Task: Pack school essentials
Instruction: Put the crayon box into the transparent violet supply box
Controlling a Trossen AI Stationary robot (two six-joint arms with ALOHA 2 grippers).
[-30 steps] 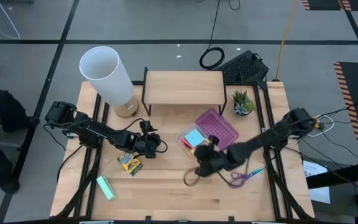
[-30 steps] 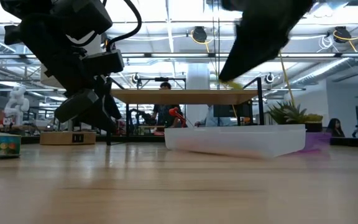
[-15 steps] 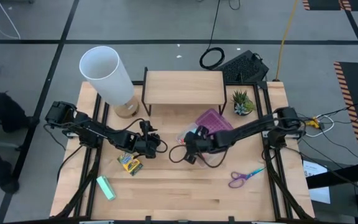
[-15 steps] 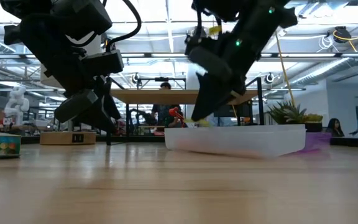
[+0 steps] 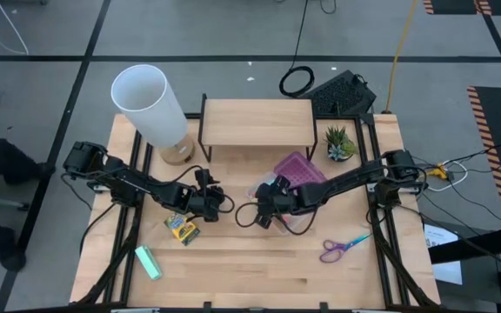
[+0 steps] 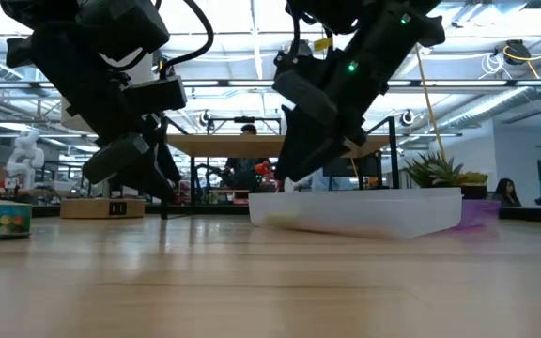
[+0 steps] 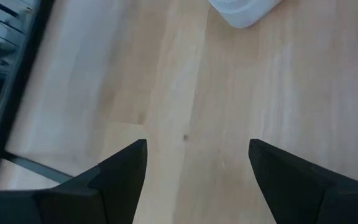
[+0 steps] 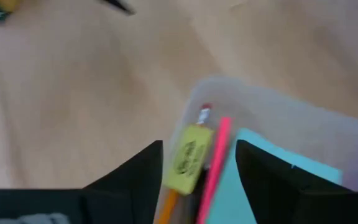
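Note:
A clear box (image 8: 272,118) holds a tiny yellow block (image 8: 188,158), a pink pencil (image 8: 215,163), an orange pencil (image 8: 169,206) and a blue pad (image 8: 263,171). My right gripper (image 5: 263,213) hovers open over the box's left corner, its fingers on either side of the block without touching it. My left gripper (image 5: 214,205) hangs open over bare wood left of the box. The crayon box (image 5: 181,229) lies flat near it. The purple-handled scissors (image 5: 342,248) lie on the table toward the near right.
The box's purple lid (image 5: 299,167) lies open behind it. A wooden shelf (image 5: 257,122), a white lamp (image 5: 150,104) and a small plant (image 5: 338,144) stand along the far side. A green oblong (image 5: 149,263) lies near the front left.
My right gripper has swung from the table's near middle, beside the scissors, toward the left and far side, ending over the box's left corner. It then sank slightly. The yellow block seen at its fingertips a second ago now lies in the box.

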